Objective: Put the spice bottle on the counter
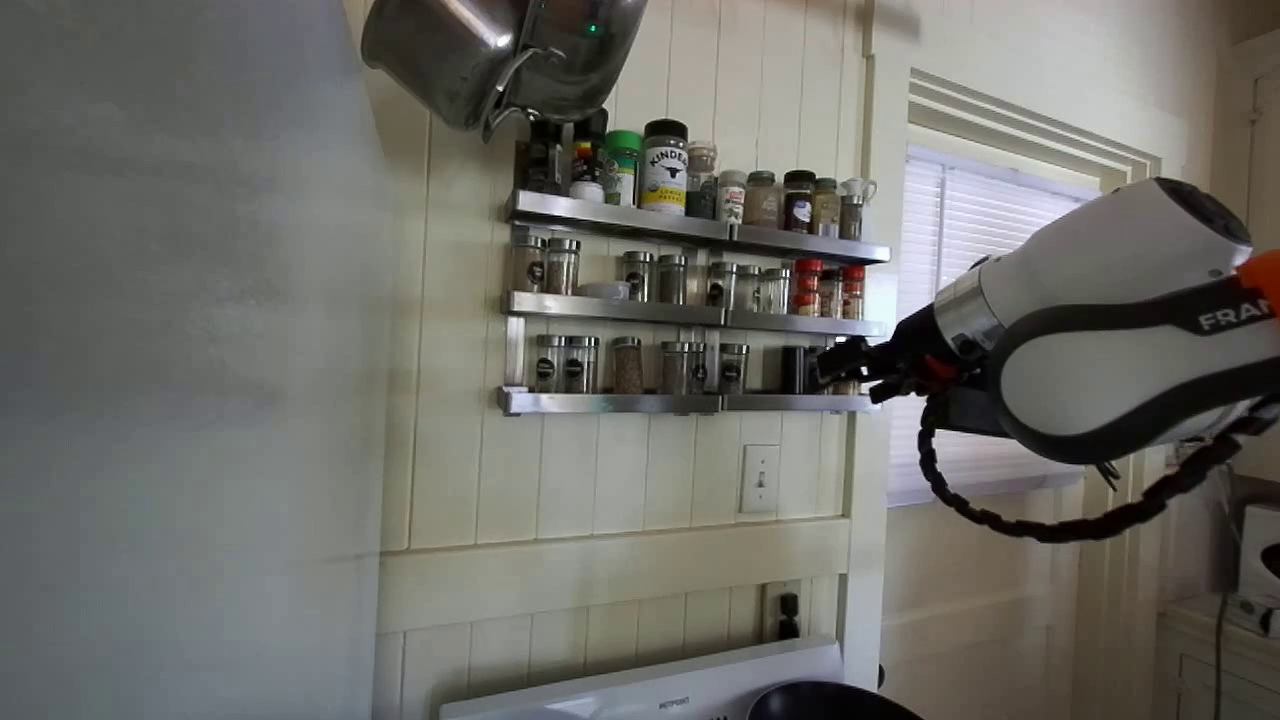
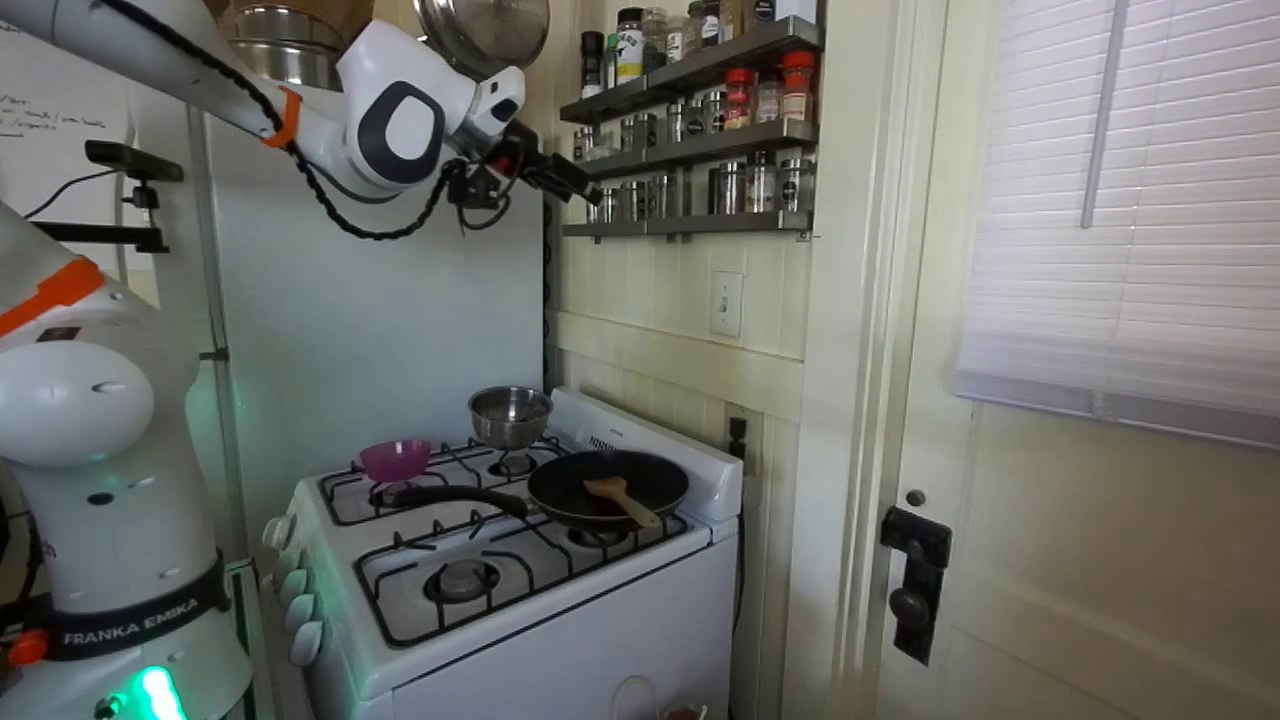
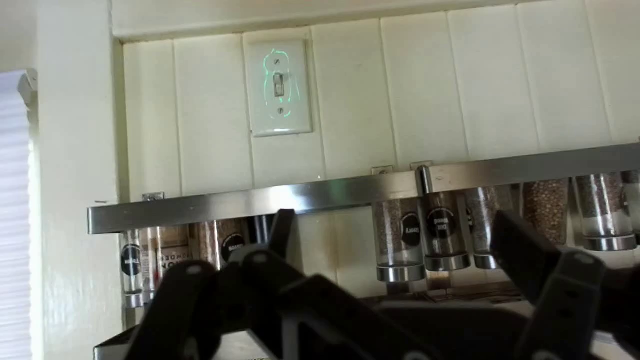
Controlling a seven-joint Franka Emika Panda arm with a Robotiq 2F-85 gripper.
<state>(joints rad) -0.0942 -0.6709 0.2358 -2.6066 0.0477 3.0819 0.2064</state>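
Note:
Several small glass spice jars with metal lids stand on the bottom wall shelf; which one is the spice bottle I cannot tell. In the wrist view, which is upside down, one labelled Savory [image 3: 395, 240] and one labelled Dill Weed [image 3: 442, 230] show between my spread fingers. The Savory jar also shows in an exterior view [image 1: 733, 370]. My gripper [image 3: 397, 225] is open and empty, a little in front of the bottom shelf; it shows in both exterior views [image 1: 855, 375] [image 2: 592, 190]. A white surface, possibly the counter [image 1: 1215, 615], shows at far right; I cannot be sure.
Three metal shelves [image 2: 690, 222] hold jars and taller bottles. Pots [image 1: 450, 60] hang above. Below is a white stove [image 2: 560, 630] with a black pan [image 2: 640, 475], steel bowl [image 2: 510, 420] and pink bowl [image 2: 395, 460]. A fridge [image 2: 390, 300] stands beside the stove.

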